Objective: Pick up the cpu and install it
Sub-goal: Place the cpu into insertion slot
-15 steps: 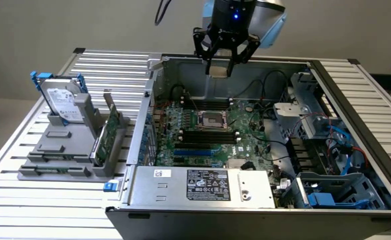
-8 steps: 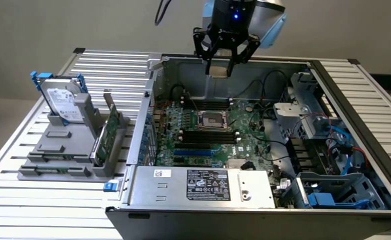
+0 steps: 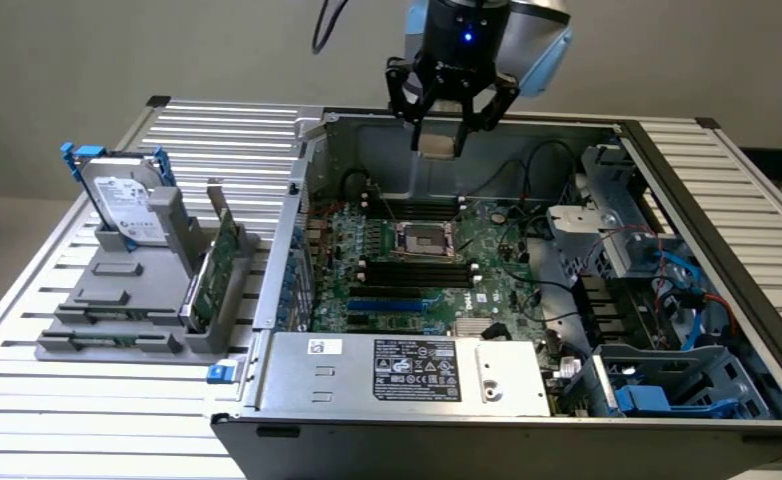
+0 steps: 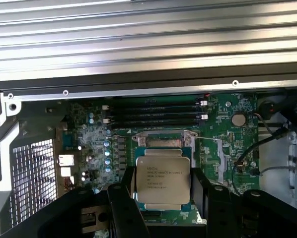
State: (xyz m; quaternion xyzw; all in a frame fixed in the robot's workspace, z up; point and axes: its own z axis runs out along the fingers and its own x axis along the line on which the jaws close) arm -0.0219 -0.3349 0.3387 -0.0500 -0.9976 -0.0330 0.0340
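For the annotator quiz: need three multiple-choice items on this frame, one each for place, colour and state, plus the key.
1. Where is the cpu?
A) on the grey stand
B) above the motherboard, inside the open case
C) on the table slats

2. What colour is the bracket on the hard drive?
A) red
B) yellow
C) blue

3. What is the state of the gripper?
A) shut on the cpu
B) open and empty
C) shut on the green card

Key:
1. B, the chip hangs over the board in both views.
2. C, blue arms stick up beside the drive.
3. A, the black fingers clamp the chip's two sides in the wrist view.
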